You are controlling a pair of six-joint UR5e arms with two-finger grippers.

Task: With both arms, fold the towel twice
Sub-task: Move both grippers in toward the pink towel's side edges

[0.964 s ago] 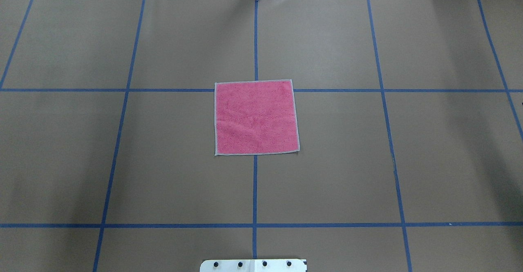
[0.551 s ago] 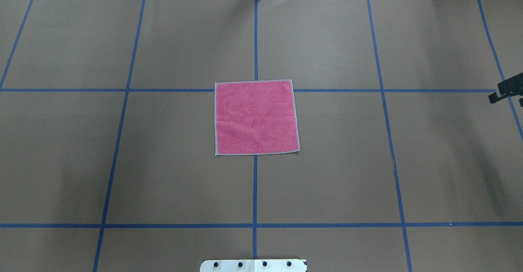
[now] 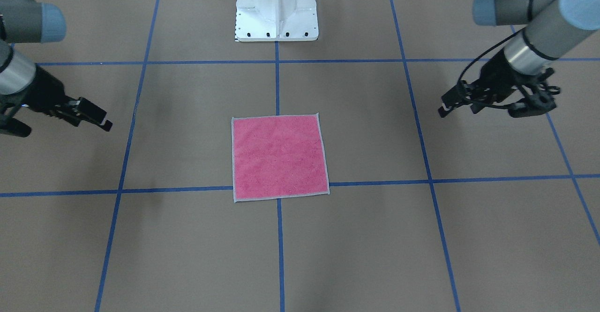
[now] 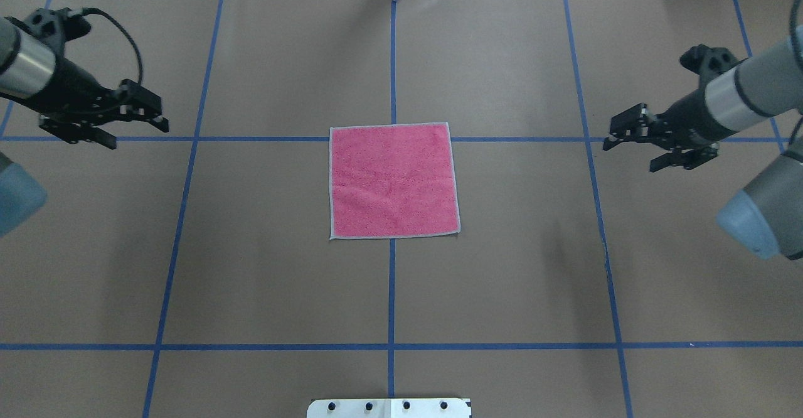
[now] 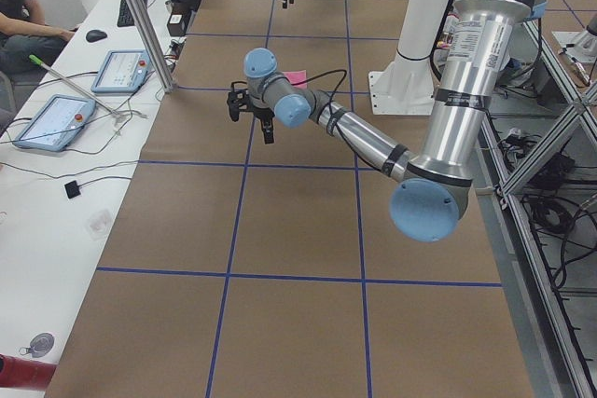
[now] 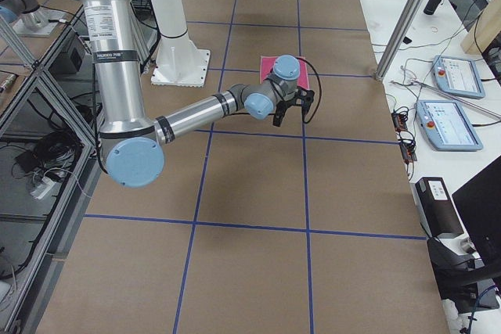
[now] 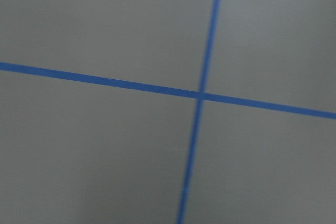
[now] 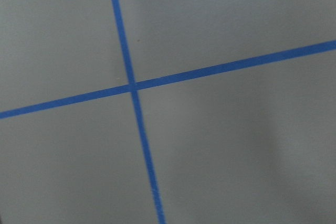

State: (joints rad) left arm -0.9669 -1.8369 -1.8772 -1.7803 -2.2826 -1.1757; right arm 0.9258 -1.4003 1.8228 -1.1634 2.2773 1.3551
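Now | towel flat over blue tape crossing | white pedestal apart

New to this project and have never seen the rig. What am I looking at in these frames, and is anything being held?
It is one robot: a left arm and a right arm on a white base, each ending in a two-finger pincer. There are six views: one from behind and above the robot, one facing it across the table, one from each table end, and one camera on each wrist. The table is brown and marked with blue tape lines. A single pink towel lies flat and unfolded at its centre. The left gripper and right gripper hover on either side, well apart from the towel, both open and holding nothing. The wrist cameras see only table and tape crossings.
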